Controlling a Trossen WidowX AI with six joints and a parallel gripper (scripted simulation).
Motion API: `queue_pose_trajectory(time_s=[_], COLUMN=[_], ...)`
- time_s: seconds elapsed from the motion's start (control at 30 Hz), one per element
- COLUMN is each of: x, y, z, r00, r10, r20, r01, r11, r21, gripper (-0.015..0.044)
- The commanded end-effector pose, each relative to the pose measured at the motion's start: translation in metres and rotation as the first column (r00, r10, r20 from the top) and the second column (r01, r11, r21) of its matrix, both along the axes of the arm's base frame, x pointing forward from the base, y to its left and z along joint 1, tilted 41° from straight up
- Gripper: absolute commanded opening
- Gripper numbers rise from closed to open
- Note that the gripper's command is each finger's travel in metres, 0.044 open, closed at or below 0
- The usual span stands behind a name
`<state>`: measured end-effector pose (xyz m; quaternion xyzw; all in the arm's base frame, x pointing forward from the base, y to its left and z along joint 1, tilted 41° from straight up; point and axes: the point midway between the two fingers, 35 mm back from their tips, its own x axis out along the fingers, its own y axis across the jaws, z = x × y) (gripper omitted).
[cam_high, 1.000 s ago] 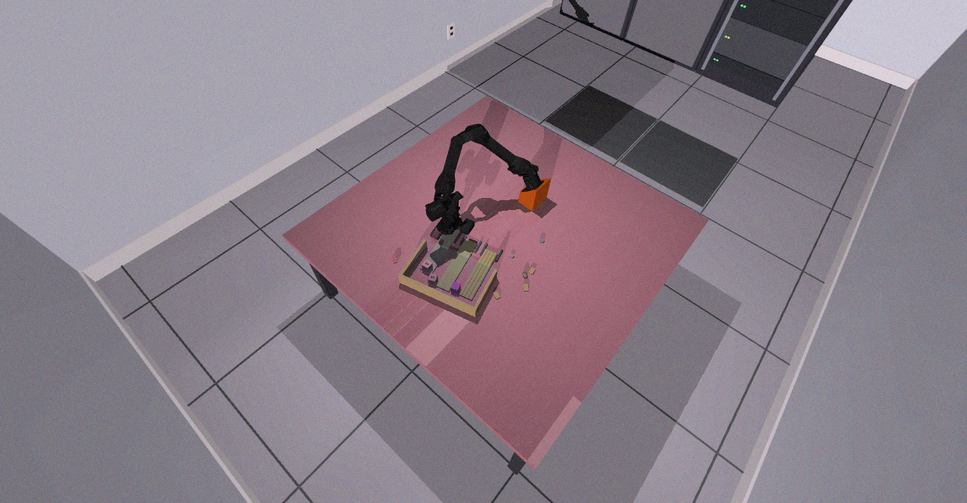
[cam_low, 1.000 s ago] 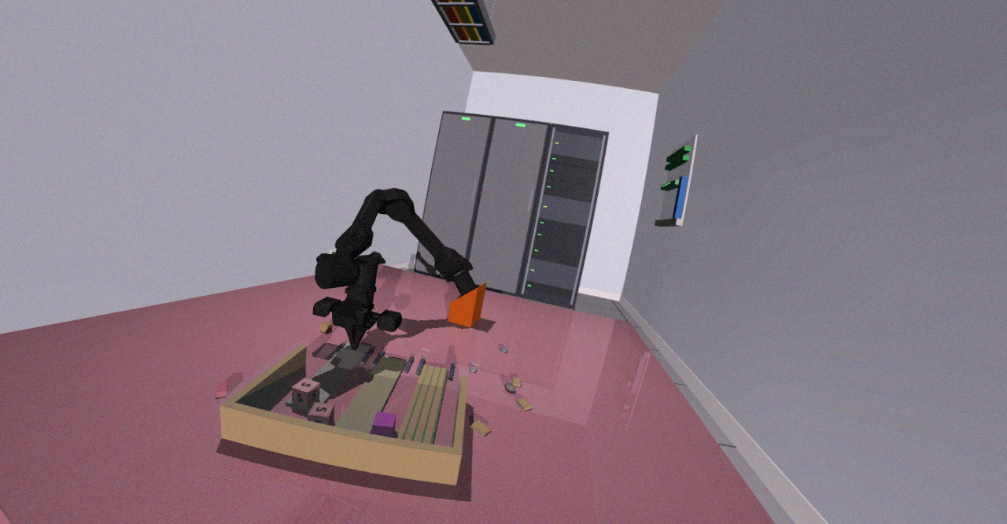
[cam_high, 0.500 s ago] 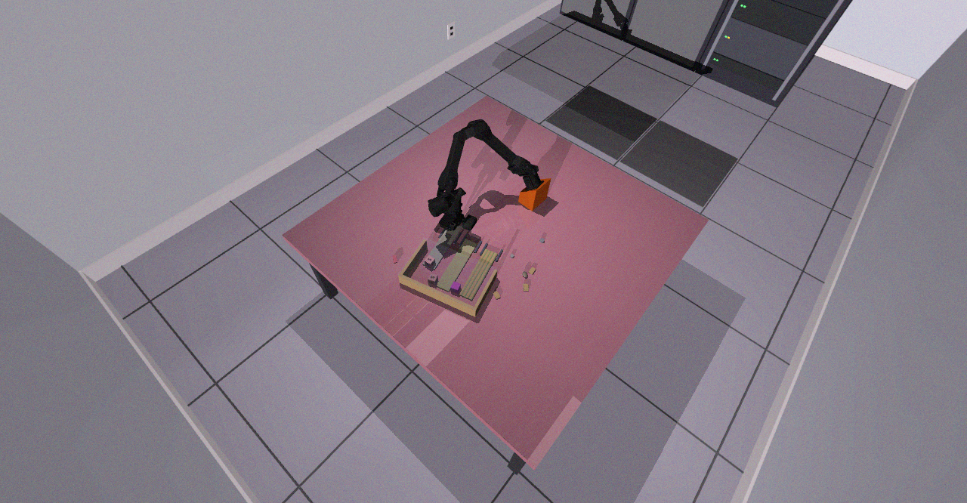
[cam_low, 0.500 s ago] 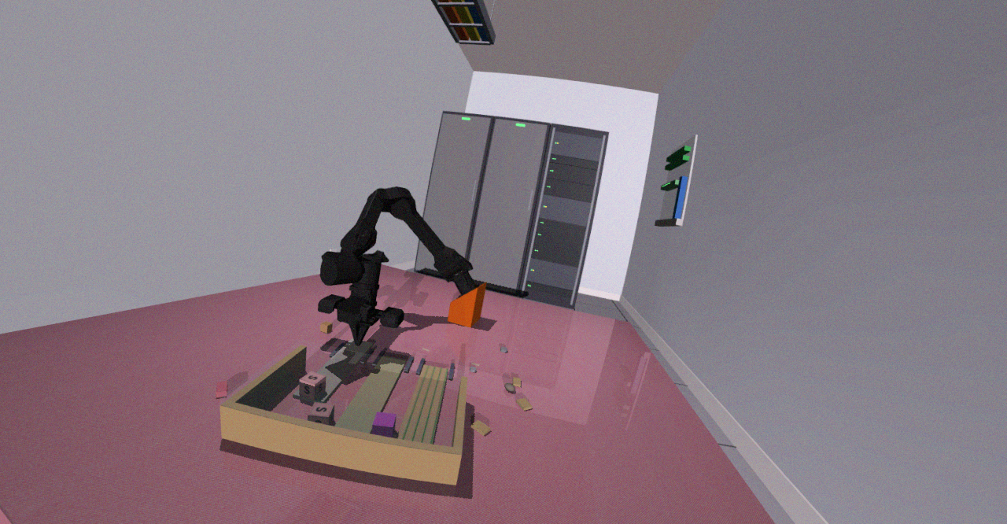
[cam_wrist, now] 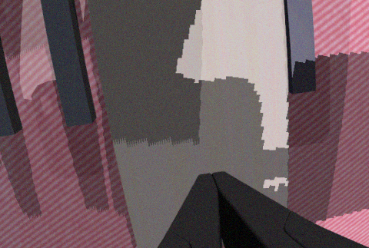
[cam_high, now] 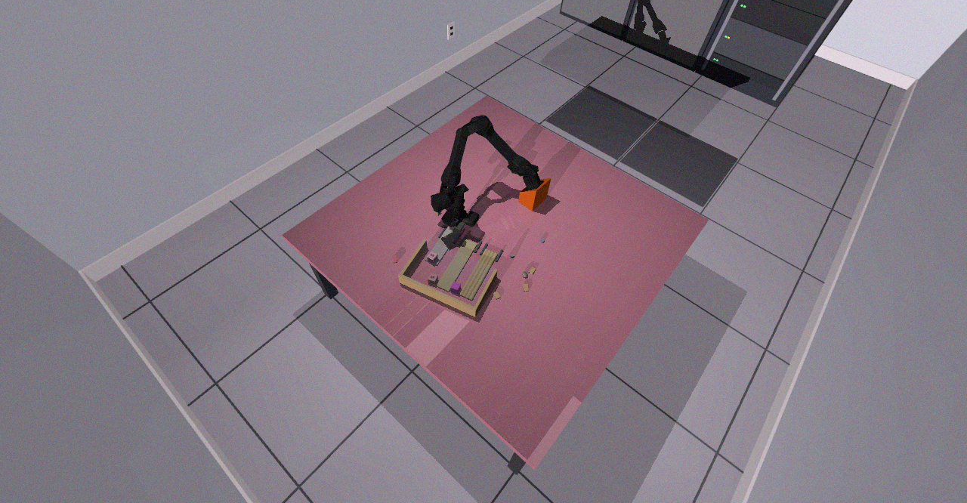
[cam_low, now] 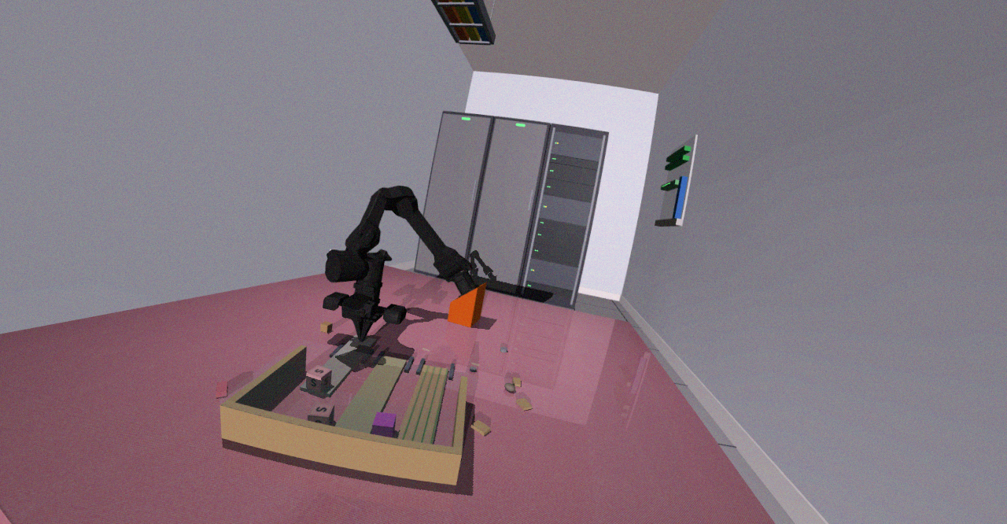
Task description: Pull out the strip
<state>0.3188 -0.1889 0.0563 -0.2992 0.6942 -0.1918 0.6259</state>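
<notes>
— How does the black claw (cam_high: 451, 226) (cam_low: 362, 340) (cam_wrist: 211, 185) look?
— Pinched fully shut, tapered fingertips together, holding nothing. Poised at the far end of a flat, matte grey strip (cam_high: 441, 248) (cam_low: 342, 374) (cam_wrist: 154, 179); can't tell whether touching it.
— And the labelled cube?
— Can't tell which is meant. Spot one pinkish-grey S cube (cam_high: 432, 257) (cam_low: 319, 380) sitting on the near end of that grey strip. Find another S cube (cam_high: 432, 279) (cam_low: 322, 415) nearer the front wall, off the strip, between it and a smooth olive strip (cam_high: 458, 266) (cam_low: 373, 390).
— Anything else in there?
— Try right of the olive one in the outside view: a lengthwise-ribbed, pale olive strip (cam_high: 480, 273) (cam_low: 424, 402), with a plain purple cube (cam_high: 455, 287) (cam_low: 384, 423) between the two.
— Enclosed how?
— By a three-sided, tan, flat-walled frame (cam_high: 436, 295) (cam_low: 337, 450) on the rosy, fine-striped desk (cam_high: 574, 297) (cam_low: 549, 408) (cam_wrist: 338, 10). Notice slim, square-edged dark bars (cam_low: 409, 363) (cam_wrist: 65, 48) near the strips' far ends.
</notes>
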Motion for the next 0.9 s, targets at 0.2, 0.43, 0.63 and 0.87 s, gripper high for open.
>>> queue_pose_trajectory(time_s=[0.2,0.43,0.63,0.87], x=[-0.022,-0.032,-0.041,-0.051], y=[-0.005,-0.006,-0.007,-0.009], z=[-0.001,0.001,0.002,0.004], r00=[1.000,1.000,1.000,1.000], r10=[-0.012,-0.012,-0.012,-0.012], r20=[-0.018,-0.019,-0.019,-0.020], r01=[0.012,0.012,0.012,0.012], r11=[1.000,1.000,1.000,1.000], r21=[0.003,0.003,0.003,0.003], gripper=[0.0000,0.0000,0.0000,0.0000])
